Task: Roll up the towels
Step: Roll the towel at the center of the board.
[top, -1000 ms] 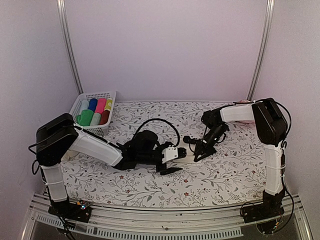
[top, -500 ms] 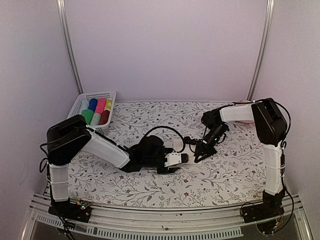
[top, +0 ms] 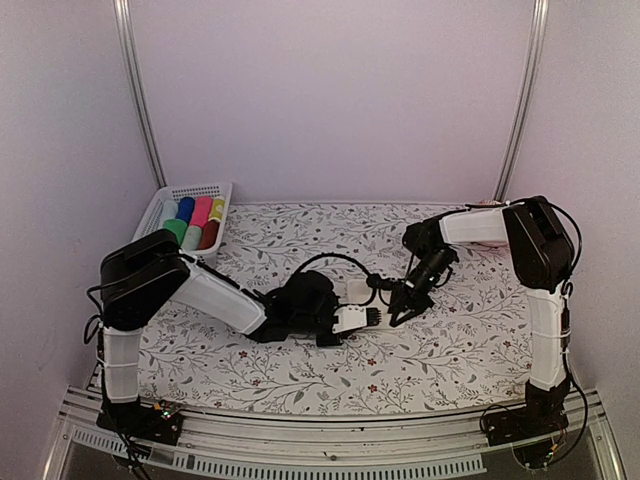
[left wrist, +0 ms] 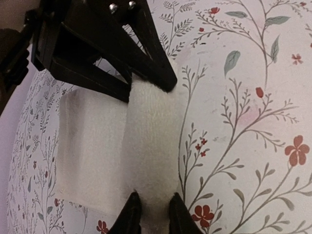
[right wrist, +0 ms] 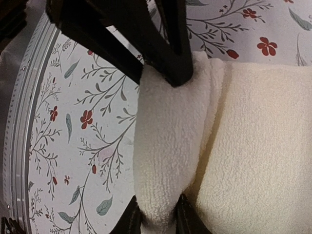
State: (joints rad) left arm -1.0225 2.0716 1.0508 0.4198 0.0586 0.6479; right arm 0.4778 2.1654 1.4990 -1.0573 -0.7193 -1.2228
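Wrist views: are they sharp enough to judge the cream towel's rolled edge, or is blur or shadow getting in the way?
Left wrist: the cream towel is slightly soft, but the roll's edges read clearly, and the left fingertips are plain black silhouettes. Right wrist: this is the sharpest view, with crisp pile and only a faint shadow along the fold. Top external: the light is even with no glare, but the towel is small and largely covered.

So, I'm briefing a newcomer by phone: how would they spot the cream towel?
On the floral table, look to the middle, where the left tool and right tool meet. The cream towel lies there, one edge rolled, the rest flat. The other cloths sit rolled in the white basket, back left.
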